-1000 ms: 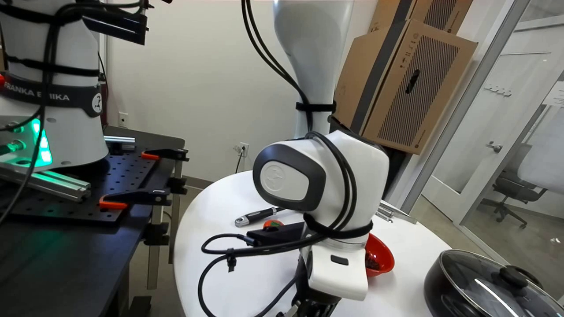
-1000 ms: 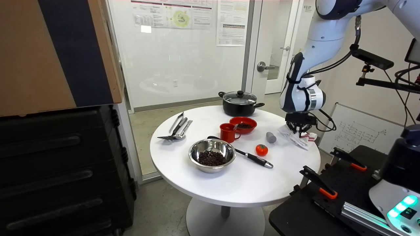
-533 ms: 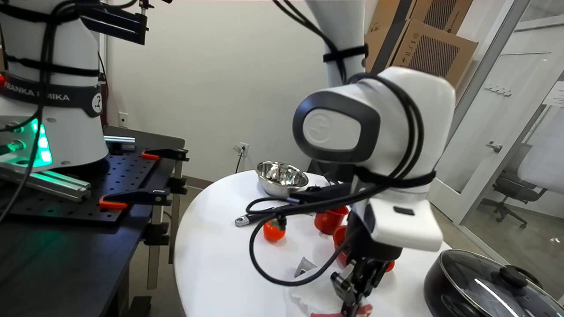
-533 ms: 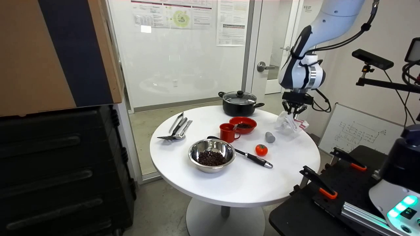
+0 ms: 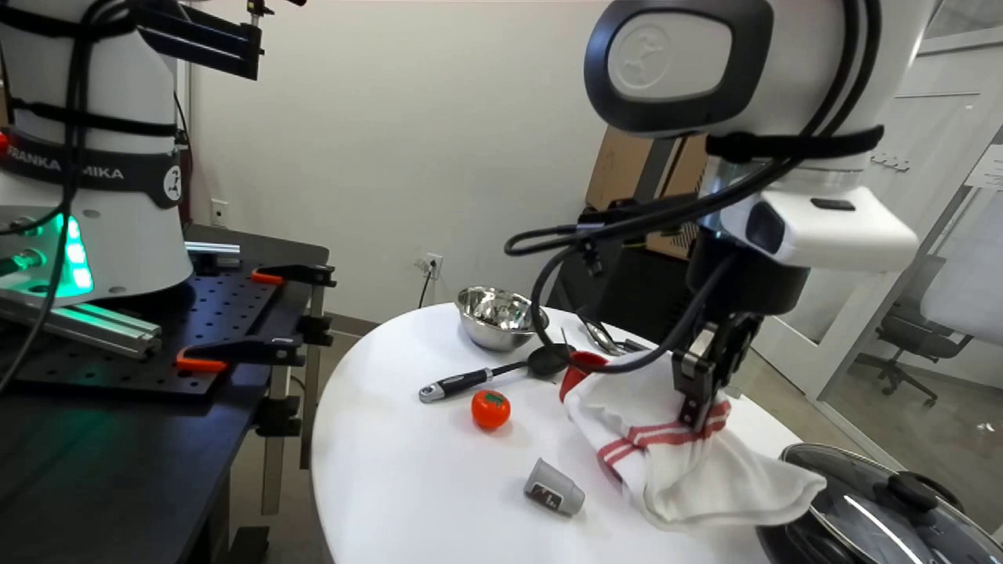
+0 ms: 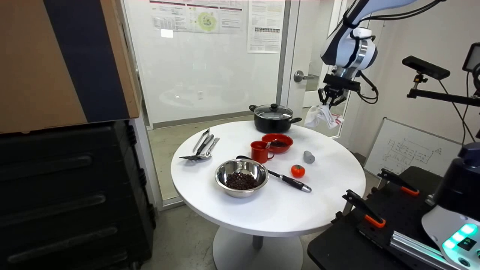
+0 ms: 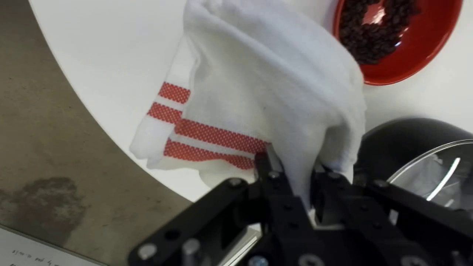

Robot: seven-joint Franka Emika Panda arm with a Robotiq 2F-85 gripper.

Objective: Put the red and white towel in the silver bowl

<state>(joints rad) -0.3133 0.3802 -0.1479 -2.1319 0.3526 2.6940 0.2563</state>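
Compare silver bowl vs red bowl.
Finish: the silver bowl is shiny metal; the red bowl is glossy red.
Size: in an exterior view the silver bowl, nearer the camera, looks wider than the red bowl.
Place: the red bowl is nearer the pot than the silver bowl.
Shared: both sit upright, holding dark beans.

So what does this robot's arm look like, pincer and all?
The arm is white and rounded, with a dark grey ring around a pale cap bearing a faint emblem. Black cables loop along it, tied by black straps. Its white base has a dark band printed FRANKA EMIKA, one letter covered, and glowing green lights. The pincer is mostly black, angular and jointed, with silvery screw heads.
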